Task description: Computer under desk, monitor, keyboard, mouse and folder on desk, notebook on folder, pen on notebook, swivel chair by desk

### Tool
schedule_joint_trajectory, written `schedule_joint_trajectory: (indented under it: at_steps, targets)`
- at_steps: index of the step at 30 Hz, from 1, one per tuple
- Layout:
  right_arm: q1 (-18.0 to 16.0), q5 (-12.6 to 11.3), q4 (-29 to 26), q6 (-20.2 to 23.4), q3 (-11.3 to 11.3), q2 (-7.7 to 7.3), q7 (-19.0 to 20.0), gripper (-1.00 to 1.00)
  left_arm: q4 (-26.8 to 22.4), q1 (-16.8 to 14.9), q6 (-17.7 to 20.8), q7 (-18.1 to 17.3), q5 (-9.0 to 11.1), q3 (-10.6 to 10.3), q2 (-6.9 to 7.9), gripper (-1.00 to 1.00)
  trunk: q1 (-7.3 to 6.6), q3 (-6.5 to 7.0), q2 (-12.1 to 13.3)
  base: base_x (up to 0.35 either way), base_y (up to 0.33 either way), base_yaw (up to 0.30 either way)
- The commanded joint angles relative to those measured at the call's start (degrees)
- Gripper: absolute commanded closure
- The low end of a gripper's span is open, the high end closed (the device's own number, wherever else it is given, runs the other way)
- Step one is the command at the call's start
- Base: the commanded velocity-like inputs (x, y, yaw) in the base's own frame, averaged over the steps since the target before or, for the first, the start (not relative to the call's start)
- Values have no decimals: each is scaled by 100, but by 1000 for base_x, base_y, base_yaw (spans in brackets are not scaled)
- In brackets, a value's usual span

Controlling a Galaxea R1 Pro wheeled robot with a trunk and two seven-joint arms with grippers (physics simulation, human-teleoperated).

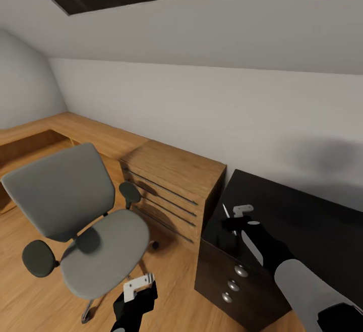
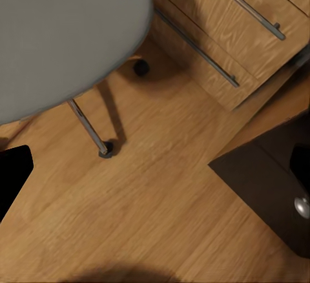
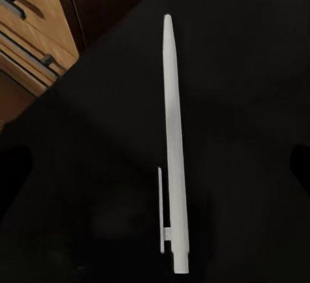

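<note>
Pen point(image 3: 174, 147) lying on the black desk point(image 3: 245, 89).
It is framed between the parted jaws of the right gripper point(image 1: 233, 222); the left gripper's point(image 1: 137, 291) jaw state cannot be told.

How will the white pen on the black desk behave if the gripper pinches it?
The pen looks thin and stiff, probably very light. Its round barrel may roll on the smooth desk, though the side clip likely checks that. Lying flat, it gives the right gripper little height, so it may slip.

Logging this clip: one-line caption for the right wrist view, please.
White pen with its clip lying on the black desk top, seen from above, light wooden drawer chest beyond the desk's edge.
</note>
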Motion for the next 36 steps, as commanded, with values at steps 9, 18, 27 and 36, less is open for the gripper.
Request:
schedule_joint_trajectory:
  at_steps: [9, 18, 27, 36]
  targets:
    - [-5, -57, -5, 34, 33, -13, -26, -100, -20, -7, 27, 41, 16, -14, 6, -100, 3, -6, -4, 156, 0, 0]
    - [-5, -61, 18, 123, 41, -5, -32, -100, -45, -7, 27, 41, 16, -16, -2, -100, 3, -6, -4, 14, 0, 0]
    - [-5, -67, 24, 224, 46, 0, -34, -100, -120, -6, 27, 48, 16, -14, -3, -100, 3, -6, -4, 1, 0, 0]
    - [-5, -70, 24, 239, 46, 0, -31, -100, -132, -7, 27, 82, 16, -14, -3, -100, 135, -114, -245, 0, 0, 0]
